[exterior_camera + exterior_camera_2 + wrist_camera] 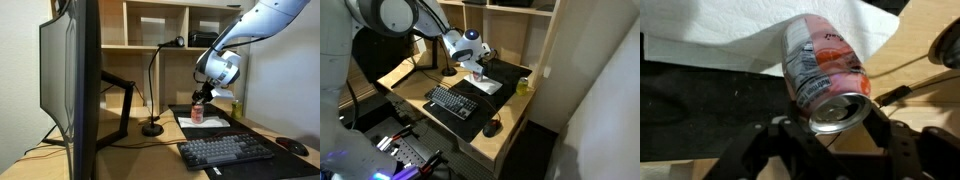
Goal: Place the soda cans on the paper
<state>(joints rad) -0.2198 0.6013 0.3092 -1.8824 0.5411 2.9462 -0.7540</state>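
Observation:
The pink-red soda can [822, 62] with a silvery top sits between my gripper's [835, 122] fingers, which press on its upper sides. Its lower end is over the white paper [730, 40]. In both exterior views the gripper [201, 99] [477, 71] holds this can [197, 114] upright at the paper [212, 121] [488, 86]; I cannot tell whether it touches the sheet. The yellow-green can [523, 86] stands apart near the desk's far edge by the shelf, and also shows in an exterior view [236, 107].
A black keyboard [226, 150] [450, 102] lies on a black desk mat [470, 110] in front of the paper, with a mouse [492, 127] beside it. A black desk lamp [152, 128] and a large monitor [70, 80] stand to one side. Shelves rise behind the desk.

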